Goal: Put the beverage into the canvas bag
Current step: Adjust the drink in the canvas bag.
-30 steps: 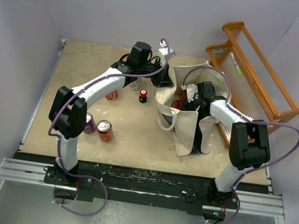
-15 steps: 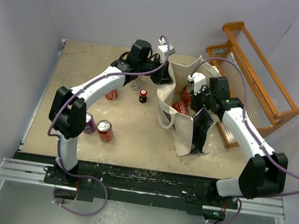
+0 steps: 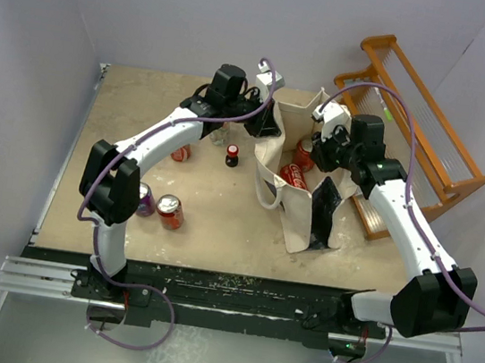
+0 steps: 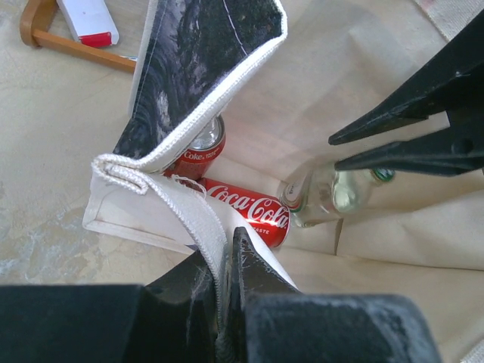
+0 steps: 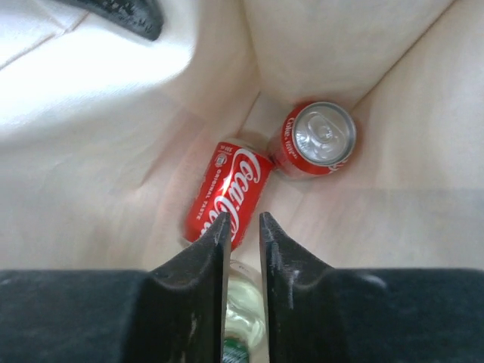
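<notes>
The cream canvas bag (image 3: 298, 221) stands open right of centre. My left gripper (image 3: 263, 123) is shut on its rim strap (image 4: 198, 219) and holds the mouth apart. Inside lie a Coca-Cola can (image 5: 227, 193) on its side, a second red can (image 5: 321, 136) standing upright, and a clear glass bottle (image 5: 246, 310) with a green cap. My right gripper (image 5: 244, 219) hangs over the bag's mouth above the bottle. Its jaws are slightly open and hold nothing. In the left wrist view its black fingers (image 4: 408, 144) show over the bottle (image 4: 333, 193).
On the table left of the bag stand a small dark bottle with a red cap (image 3: 232, 156), a purple can (image 3: 146, 200), a red can (image 3: 170, 211) and another red can (image 3: 181, 152) under the left arm. An orange wooden rack (image 3: 414, 115) sits at the back right.
My right gripper has risen out of the bag toward the back and nearly closed its jaws with nothing in them. The left arm has stayed put, still gripping the strap.
</notes>
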### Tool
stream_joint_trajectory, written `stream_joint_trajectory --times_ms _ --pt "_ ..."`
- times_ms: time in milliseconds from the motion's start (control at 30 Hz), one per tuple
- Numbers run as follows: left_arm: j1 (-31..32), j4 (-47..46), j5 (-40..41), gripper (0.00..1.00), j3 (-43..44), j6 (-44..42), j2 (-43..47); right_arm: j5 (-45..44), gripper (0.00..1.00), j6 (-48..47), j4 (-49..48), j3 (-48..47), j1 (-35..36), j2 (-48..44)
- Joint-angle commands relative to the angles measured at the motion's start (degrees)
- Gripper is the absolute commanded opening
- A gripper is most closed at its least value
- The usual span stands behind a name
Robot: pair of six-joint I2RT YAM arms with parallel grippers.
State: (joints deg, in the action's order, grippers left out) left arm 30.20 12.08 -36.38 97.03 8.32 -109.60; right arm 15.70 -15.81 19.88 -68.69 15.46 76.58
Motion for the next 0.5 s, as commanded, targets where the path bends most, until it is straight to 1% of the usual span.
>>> stream_joint_trajectory --times_ms 0,100,267,333,467 --pt "0.04 -2.01 -0.80 0.05 2.46 -1.79 1.39 5.70 0.30 -4.48 4.04 -1.46 0.00 -0.81" --pt "0.04 -1.93 -0.51 0.07 2.45 -2.27 1.62 10.93 0.39 -8.46 12.09 -1.26 0.00 -2.47" --pt "0.21 0.03 4.11 0.06 3.31 -3.48 1.23 14.78 0.44 -18.20 25.69 0.84 0.00 -8.37" --pt "0.21 0.97 5.37 0.06 3.74 -3.53 0.91 14.84 0.45 -19.93 28.77 2.03 0.00 -11.03" --pt "0.21 0.79 5.30 0.06 3.20 -2.14 0.54 13.15 0.46 -27.45 36.94 3.03 0.18 -13.60"
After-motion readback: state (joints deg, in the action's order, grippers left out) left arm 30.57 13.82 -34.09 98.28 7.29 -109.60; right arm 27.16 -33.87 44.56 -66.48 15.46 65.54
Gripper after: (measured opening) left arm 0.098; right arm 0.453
